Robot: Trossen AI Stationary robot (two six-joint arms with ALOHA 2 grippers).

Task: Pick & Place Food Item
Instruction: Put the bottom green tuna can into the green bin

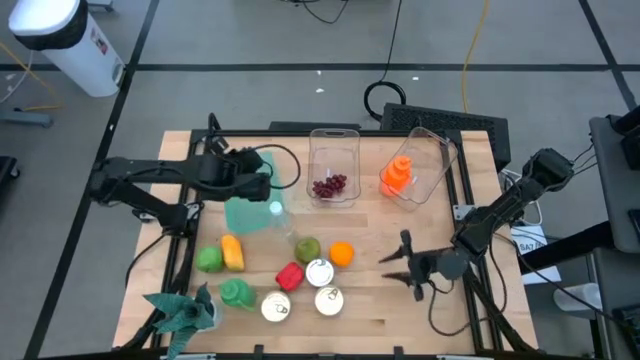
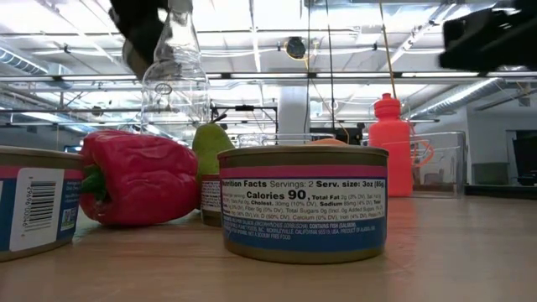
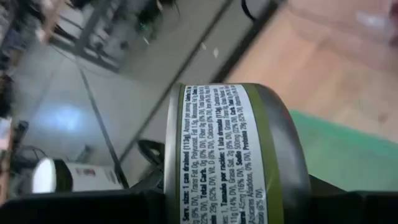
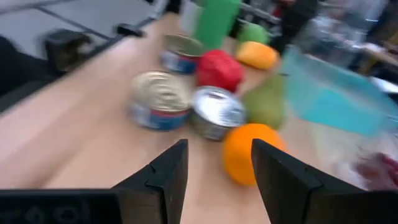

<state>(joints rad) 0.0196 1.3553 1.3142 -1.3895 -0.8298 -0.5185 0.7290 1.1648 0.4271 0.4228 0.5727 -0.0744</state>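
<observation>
My left gripper (image 1: pixel 256 170) is shut on a tin can with an olive-green label (image 3: pixel 230 149), held above a teal tray (image 1: pixel 248 212) at the table's left middle. My right gripper (image 1: pixel 405 262) hovers open near the right front, its fingers (image 4: pixel 219 149) pointing toward the orange (image 4: pixel 252 152). The orange (image 1: pixel 341 253) rests on the table beside a pear (image 1: pixel 307 248), a red pepper (image 1: pixel 289 276) and three standing cans (image 1: pixel 318 272). A yellow pepper (image 1: pixel 232 252) and a green fruit (image 1: pixel 208 260) lie further left. My left gripper holds the can between its two fingers, whose dark bodies (image 3: pixel 81 208) show on either side of the can's two flat ends. The can's labelled wall (image 3: pixel 214 155) faces the wrist camera. It is lifted clear, on its side, over the teal tray (image 3: pixel 348 149).
Two clear bins stand at the far side: one with red grapes (image 1: pixel 330 185), one with an orange bottle (image 1: pixel 397 175). A clear bottle (image 1: pixel 277 215) stands by the teal tray; a green bottle (image 1: pixel 237 293) and a teal cloth (image 1: pixel 185 310) sit left front. Bare wood lies at the right front (image 1: pixel 380 310).
</observation>
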